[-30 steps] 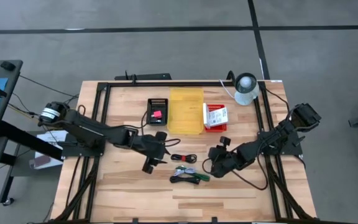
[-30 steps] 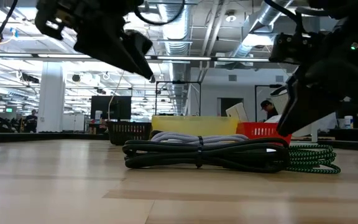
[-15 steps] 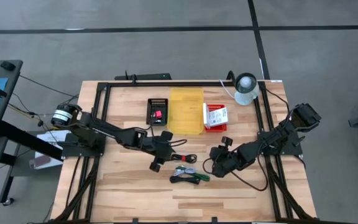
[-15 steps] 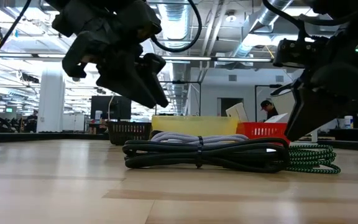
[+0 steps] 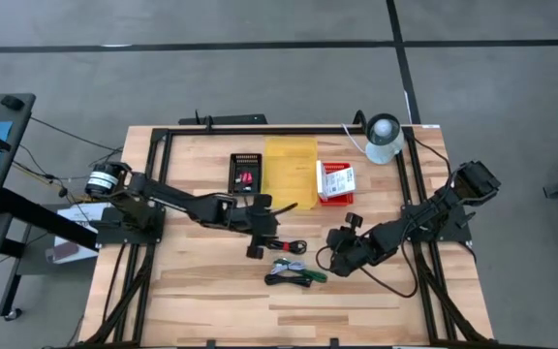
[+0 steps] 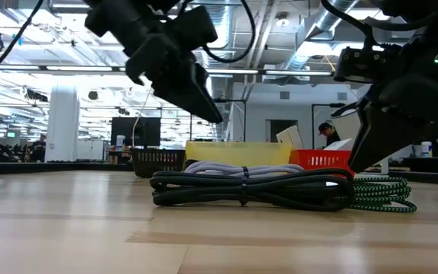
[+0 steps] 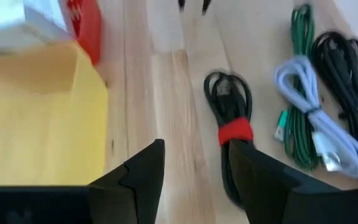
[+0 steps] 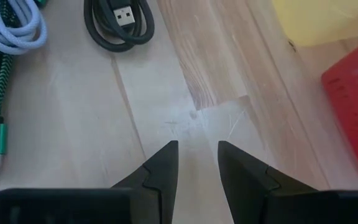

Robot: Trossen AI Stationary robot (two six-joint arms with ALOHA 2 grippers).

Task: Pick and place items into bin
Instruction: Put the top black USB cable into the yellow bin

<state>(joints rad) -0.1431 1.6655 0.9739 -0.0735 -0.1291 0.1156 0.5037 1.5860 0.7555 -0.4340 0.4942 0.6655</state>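
Three coiled cables lie bundled on the wood near the table's near edge (image 5: 294, 274): black (image 6: 245, 194), pale lilac-white (image 7: 309, 118) and green (image 7: 300, 118). A separate black coil with a red band (image 7: 230, 127) lies flat just beyond them (image 5: 287, 246). My left gripper (image 7: 194, 180) is open and hovers above the table just left of that banded coil (image 5: 257, 247). My right gripper (image 8: 197, 165) is narrowly open and hangs over bare wood right of the cables (image 5: 337, 242). White flat pieces sit in the red bin (image 5: 335, 182). A pink piece lies in the black bin (image 5: 246, 174).
The yellow bin (image 5: 290, 173) stands between the black and red bins at the table's far middle. A white round object (image 5: 384, 138) sits at the far right corner. A black frame rail (image 5: 163, 145) borders the table. Bare wood stretches along the near edge.
My left gripper has travelled toward the table's right, closing on the black coil with the red band, and has swung its fingers round as it went. The cables and the right arm have stayed put.
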